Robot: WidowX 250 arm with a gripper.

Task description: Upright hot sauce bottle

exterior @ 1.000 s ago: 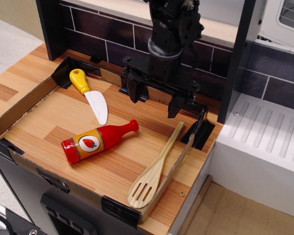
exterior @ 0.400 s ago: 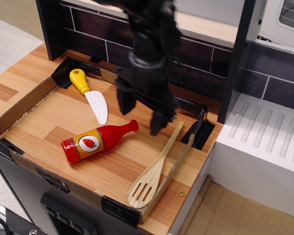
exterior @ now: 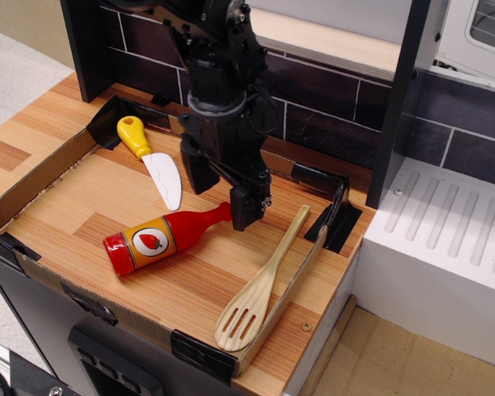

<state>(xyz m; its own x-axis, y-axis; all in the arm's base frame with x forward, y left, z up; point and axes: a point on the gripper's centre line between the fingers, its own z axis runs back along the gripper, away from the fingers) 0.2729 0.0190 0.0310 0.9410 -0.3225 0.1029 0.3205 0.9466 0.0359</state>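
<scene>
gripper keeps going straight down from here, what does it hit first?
Probably the hot sauce bottle: the open gripper hangs over its neck, one finger by the cap. Depth is unclear; it could meet the wooden counter.

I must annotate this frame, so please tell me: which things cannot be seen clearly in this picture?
- The cap end of the hot sauce bottle: one finger of the gripper stands in front of it, so contact cannot be judged.
- The wall tiles behind the arm: hidden by the arm.
- The arm's upper part: cut off by the top edge.
- The knife and the wooden spatula show fully.
</scene>
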